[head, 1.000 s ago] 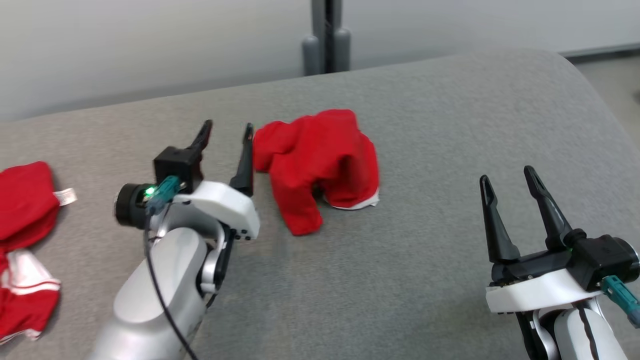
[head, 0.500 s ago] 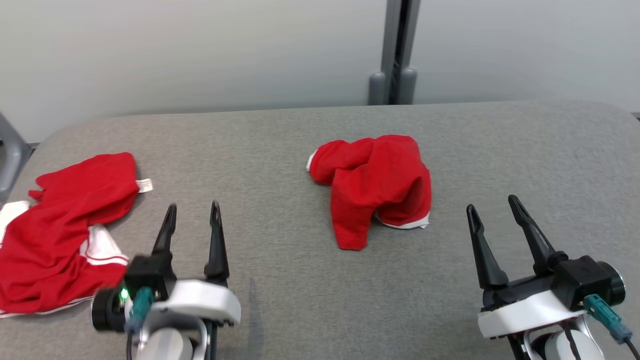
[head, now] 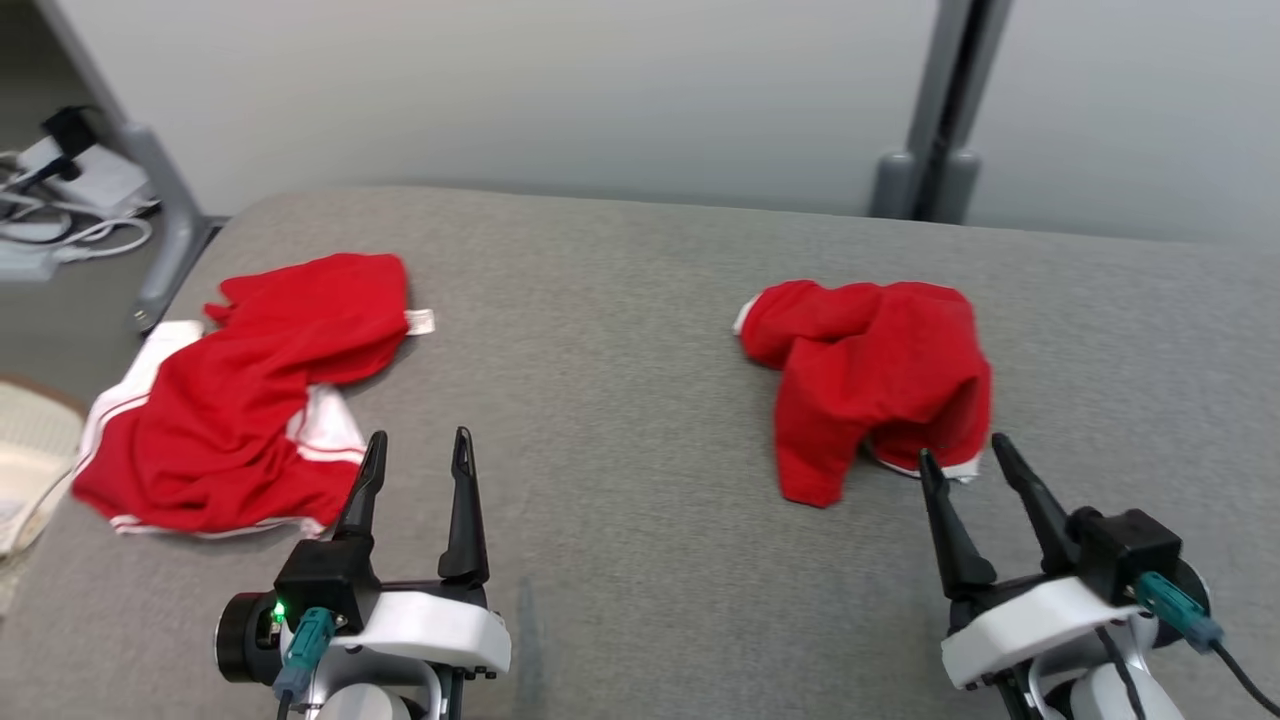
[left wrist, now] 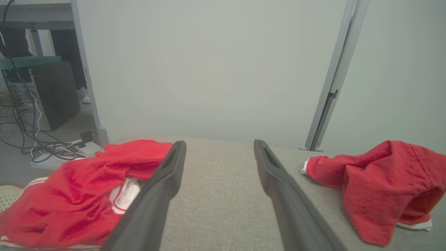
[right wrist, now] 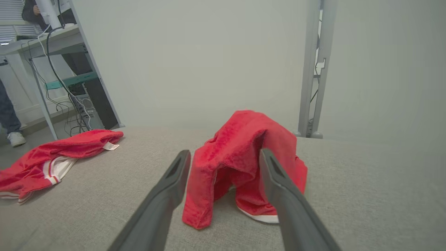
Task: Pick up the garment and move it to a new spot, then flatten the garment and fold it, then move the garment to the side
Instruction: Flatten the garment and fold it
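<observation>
A crumpled red garment with a white hem lies humped on the grey table, right of centre. My right gripper stands open just in front of it, fingertips close to its near edge, nothing between them. In the right wrist view the garment sits straight ahead beyond the open gripper. My left gripper is open and empty at the lower left, well apart from the garment. From the left wrist the open gripper points at bare table, with the garment off to the right.
A second red garment with white stripes lies spread at the table's left end. A grey post stands behind the table. Cables and a frame leg are on the floor at left. A person's leg is far left.
My left gripper has drawn back from the garment's left edge to the table's front, staying open. The head camera has swung left, bringing the striped garment fully into view.
</observation>
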Controlling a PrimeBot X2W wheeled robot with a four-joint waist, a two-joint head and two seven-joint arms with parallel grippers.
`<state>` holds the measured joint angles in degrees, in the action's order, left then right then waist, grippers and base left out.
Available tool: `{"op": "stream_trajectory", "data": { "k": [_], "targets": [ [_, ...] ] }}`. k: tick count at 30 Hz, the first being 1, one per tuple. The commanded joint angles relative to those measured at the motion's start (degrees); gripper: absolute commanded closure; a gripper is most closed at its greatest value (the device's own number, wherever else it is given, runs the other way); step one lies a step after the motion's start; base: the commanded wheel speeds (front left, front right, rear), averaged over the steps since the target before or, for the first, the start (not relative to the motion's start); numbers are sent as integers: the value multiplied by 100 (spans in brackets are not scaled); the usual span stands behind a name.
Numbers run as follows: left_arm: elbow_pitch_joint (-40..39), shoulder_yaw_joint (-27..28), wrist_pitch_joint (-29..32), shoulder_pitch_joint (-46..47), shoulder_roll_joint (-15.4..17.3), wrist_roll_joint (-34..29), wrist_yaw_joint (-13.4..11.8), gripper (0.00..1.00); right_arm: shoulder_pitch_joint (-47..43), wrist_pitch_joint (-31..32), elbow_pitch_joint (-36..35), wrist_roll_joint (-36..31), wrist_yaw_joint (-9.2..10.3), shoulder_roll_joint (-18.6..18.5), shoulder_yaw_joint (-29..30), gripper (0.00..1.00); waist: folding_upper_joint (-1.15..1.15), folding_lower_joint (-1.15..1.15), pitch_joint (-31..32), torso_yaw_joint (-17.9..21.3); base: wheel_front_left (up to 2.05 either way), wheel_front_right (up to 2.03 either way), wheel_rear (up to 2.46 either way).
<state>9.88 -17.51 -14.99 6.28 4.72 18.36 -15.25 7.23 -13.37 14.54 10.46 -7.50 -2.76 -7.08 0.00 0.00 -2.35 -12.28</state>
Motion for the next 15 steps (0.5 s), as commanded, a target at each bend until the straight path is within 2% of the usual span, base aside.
{"op": "stream_trajectory", "data": {
  "k": [1, 5, 10, 15],
  "targets": [
    [26, 63, -25, 65, -11, -59, 65, 0, 139, 77, 205, 88, 2, -28, -30, 0, 0, 0, -76, -270, 0, 0, 0],
    [78, 66, -25, 35, -104, -149, 186, 0, 458, 202, 864, 176, 2, -99, -168, 0, 0, 0, -156, -545, 0, 0, 0],
    [113, 95, -26, 121, -160, -192, 282, 0, 979, 328, 1899, 558, 2, -171, -60, 0, 0, 0, -277, -887, 0, 0, 0],
    [108, 58, -26, 152, -171, -199, 316, 0, 1321, 328, 2442, 833, 2, -192, -33, 0, 0, 0, -364, -1039, 0, 0, 0]
  ]
}}
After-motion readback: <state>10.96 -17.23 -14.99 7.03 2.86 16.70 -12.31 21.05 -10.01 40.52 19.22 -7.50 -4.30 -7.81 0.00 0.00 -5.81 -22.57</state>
